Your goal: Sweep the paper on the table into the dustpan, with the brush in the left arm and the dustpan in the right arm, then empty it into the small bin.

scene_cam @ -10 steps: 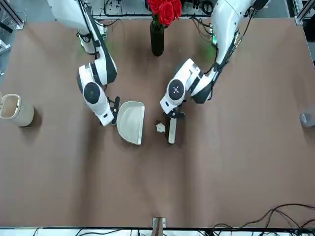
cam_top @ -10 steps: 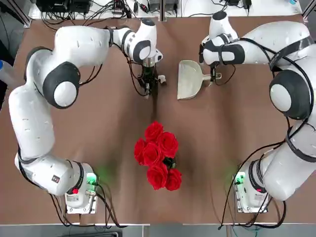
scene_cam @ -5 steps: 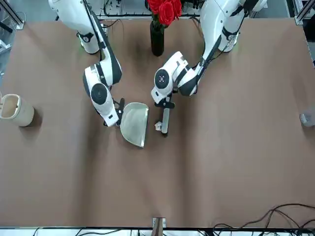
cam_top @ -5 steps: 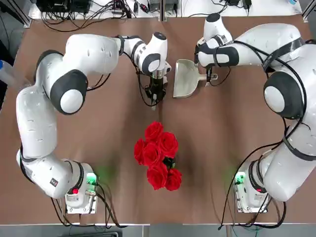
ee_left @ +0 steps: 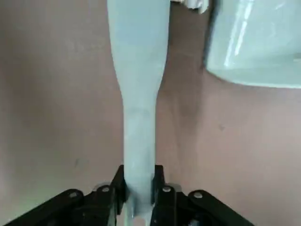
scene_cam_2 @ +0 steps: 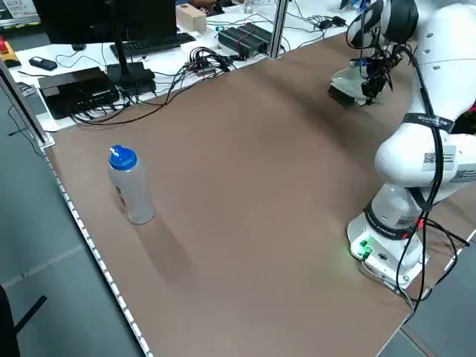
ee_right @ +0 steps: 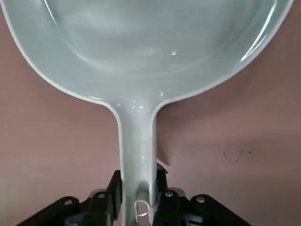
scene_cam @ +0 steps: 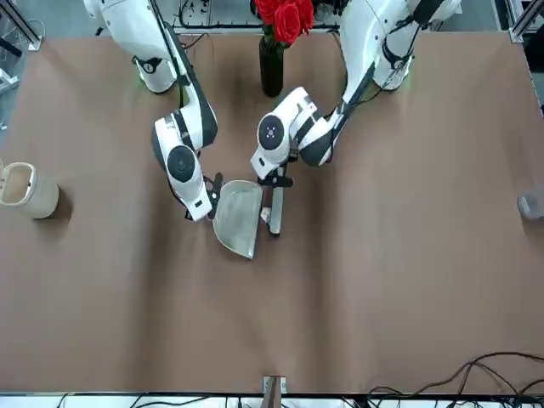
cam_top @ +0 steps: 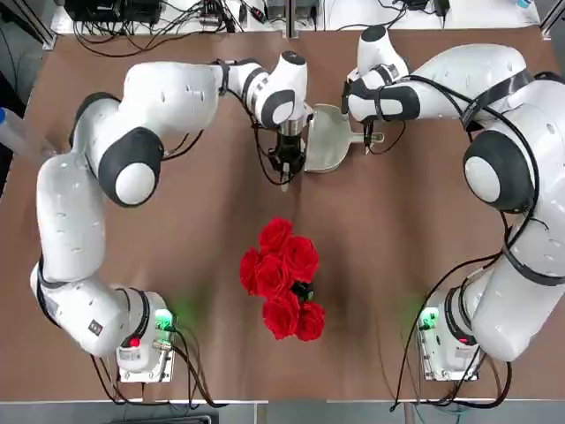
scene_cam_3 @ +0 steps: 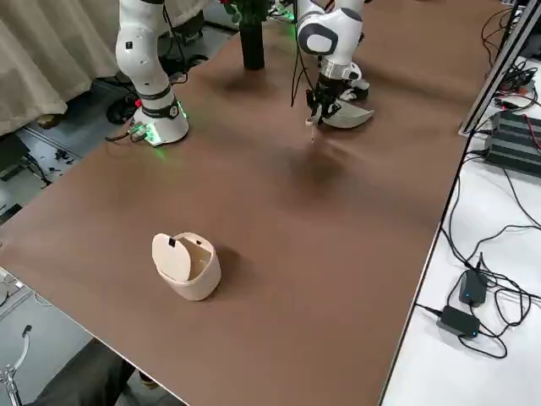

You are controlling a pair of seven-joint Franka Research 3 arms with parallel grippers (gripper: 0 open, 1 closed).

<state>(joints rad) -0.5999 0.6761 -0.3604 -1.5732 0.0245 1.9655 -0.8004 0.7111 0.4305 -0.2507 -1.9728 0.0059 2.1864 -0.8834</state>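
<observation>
The left gripper [ee_left: 138, 188] has its fingers clamped on the handle of the brush [scene_cam: 274, 208], which hangs bristles-down just beside the open lip of the dustpan [scene_cam: 239, 217]. The right gripper [ee_right: 137, 195] pinches the dustpan's short handle, scoop flat on the table [cam_top: 177, 230]. In the top view this all sits at about 12 o'clock from the red roses [cam_top: 282, 278], near the table's far edge. The paper [ee_left: 193, 4] shows only as a white scrap between brush head and dustpan lip — right at the mouth, not clearly inside yet.

The sweep looks nearly done. To finish well, the brush should probably keep its bristles touching the table and push on across the lip, while the dustpan stays pressed flat so the wad cannot slip underneath. Lifting too early risks flicking it out. The small bin [scene_cam: 28, 189] stands well apart, toward the right arm's side — emptying comes after.
</observation>
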